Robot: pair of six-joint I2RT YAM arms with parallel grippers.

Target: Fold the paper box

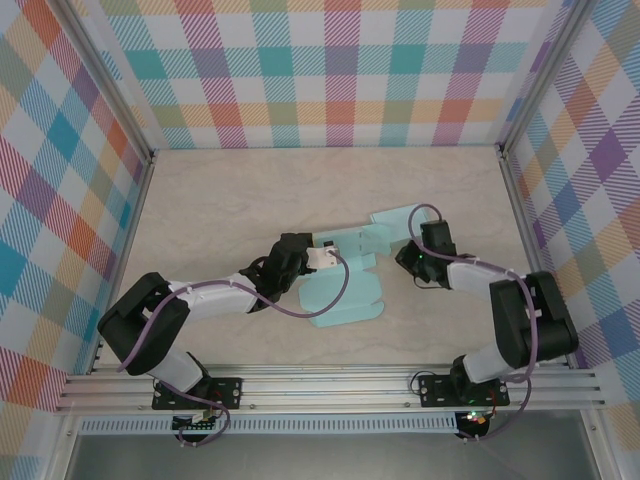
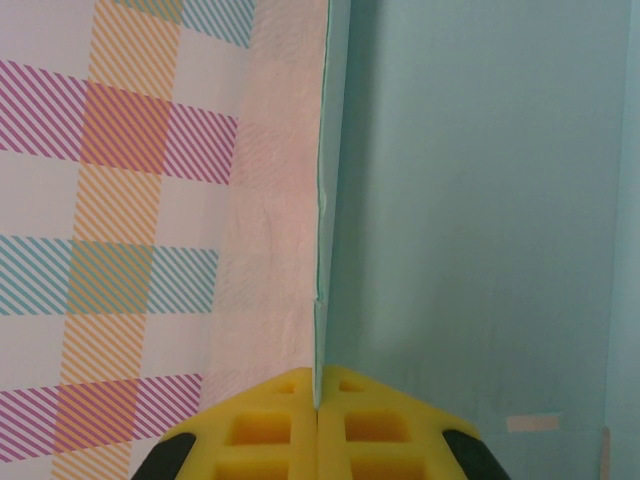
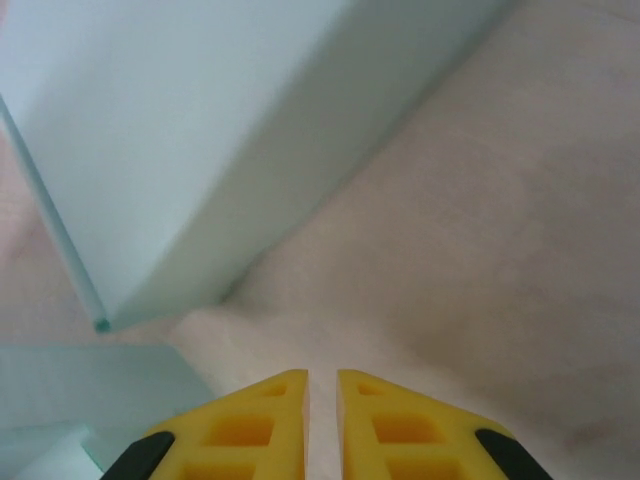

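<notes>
The light teal paper box (image 1: 345, 300) lies partly unfolded mid-table, with one panel (image 1: 355, 243) raised and a flap (image 1: 400, 218) reaching to the back right. My left gripper (image 1: 322, 258) is shut on the raised panel's edge. In the left wrist view the yellow fingertips (image 2: 290, 410) pinch the thin upright sheet (image 2: 480, 200), gripper (image 2: 318, 398). My right gripper (image 1: 405, 257) sits just right of the box, beside the flap. In the right wrist view that gripper (image 3: 322, 385) is open by a narrow gap over bare table, with a teal panel (image 3: 180, 130) ahead to its left.
The beige tabletop (image 1: 230, 200) is walled by plaid panels (image 1: 330, 70) at the back and on both sides. An aluminium rail (image 1: 330, 385) runs along the near edge, where both arm bases are bolted. Open table lies behind and left of the box.
</notes>
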